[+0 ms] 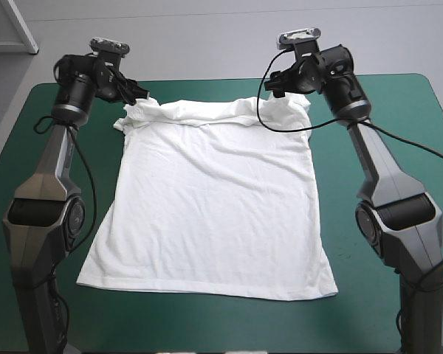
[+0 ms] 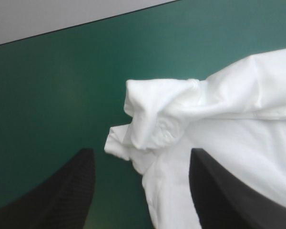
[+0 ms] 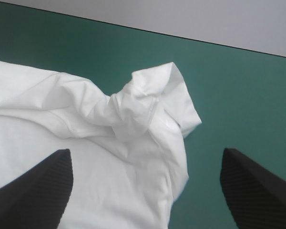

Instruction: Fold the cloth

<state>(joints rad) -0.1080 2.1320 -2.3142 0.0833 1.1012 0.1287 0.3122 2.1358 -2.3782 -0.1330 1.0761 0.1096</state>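
The white, short-sleeved T-shirt (image 1: 214, 206) of thin, soft knit cloth lies spread flat over the middle of the teal-green covered table (image 1: 52, 147), its straight hem (image 1: 207, 286) toward the near edge and its shoulders toward the far edge. To my eye the folding has barely begun. The body is smoothed out with only faint creases, and a narrow band along the far end looks turned over onto it, but no proper fold across the body has been made. The two sleeves are not laid flat: the left sleeve (image 2: 148, 119) and the right sleeve (image 3: 152, 100) sit as bunched, wrinkled lumps at the far corners. The left gripper (image 2: 142, 157) and the right gripper (image 3: 145, 152) hover over those corners, each with its black ribbed fingers spread wide and holding nothing.
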